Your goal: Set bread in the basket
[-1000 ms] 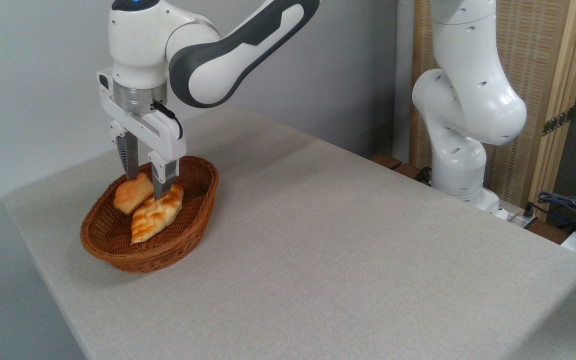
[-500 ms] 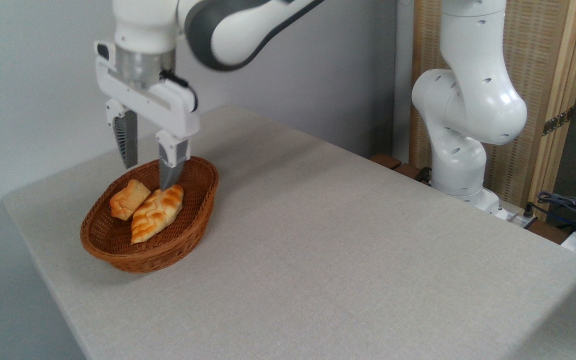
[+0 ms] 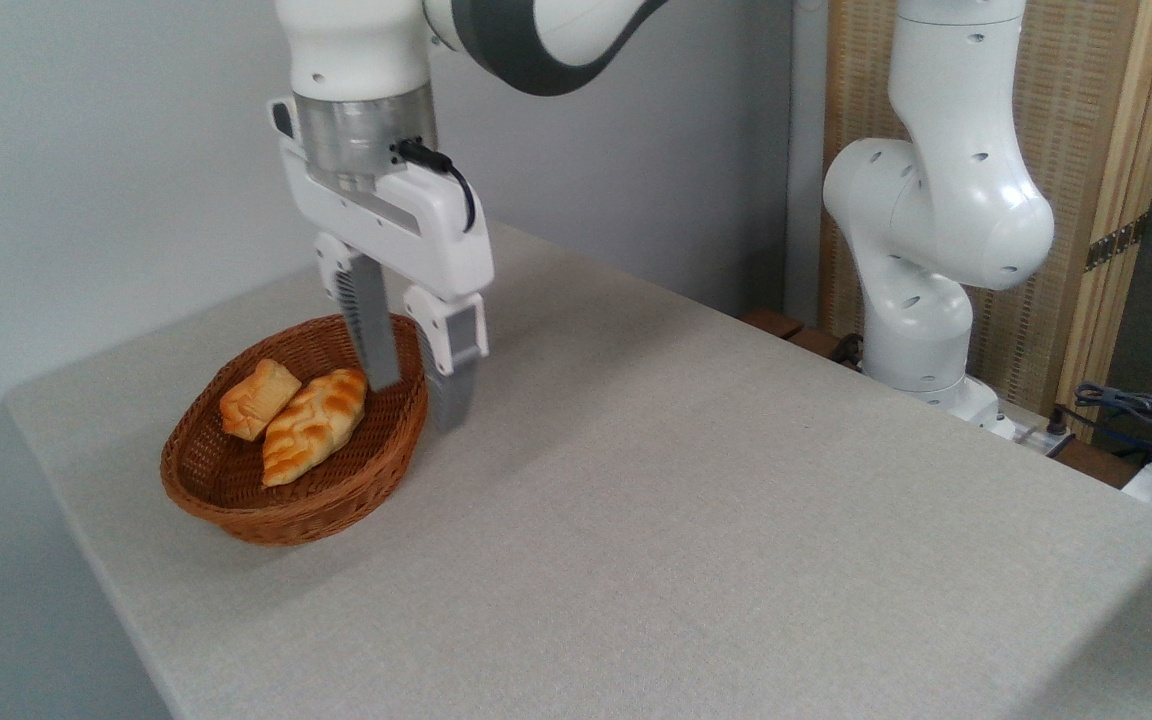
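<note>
Two pieces of bread lie in one basket (image 3: 236, 505), which sits near the counter's left edge, toward its far-left corner. Most of the grey counter (image 3: 686, 520) toward the near edge and the right side carries nothing but its cloth-like surface. The basket is oval, reddish-brown wicker, and shallow. Inside it the bread (image 3: 257, 398), a small orange-golden bun, rests against the far-left wall, and just beside it, touching, lies a longer pale loaf (image 3: 314, 425) with brown stripes, angled across the middle. Over the basket's right rim hangs the gripper (image 3: 418, 385), pointing down with its fingers apart and nothing between them; one finger shows in front of the basket's right inner wall, the other just outside the rim. Neither finger touches the bun. Past the counter's far-right edge stands the white arm base (image 3: 921, 300), with a slatted wooden screen (image 3: 1066, 150) behind it and cables (image 3: 1136, 410) at the right.
</note>
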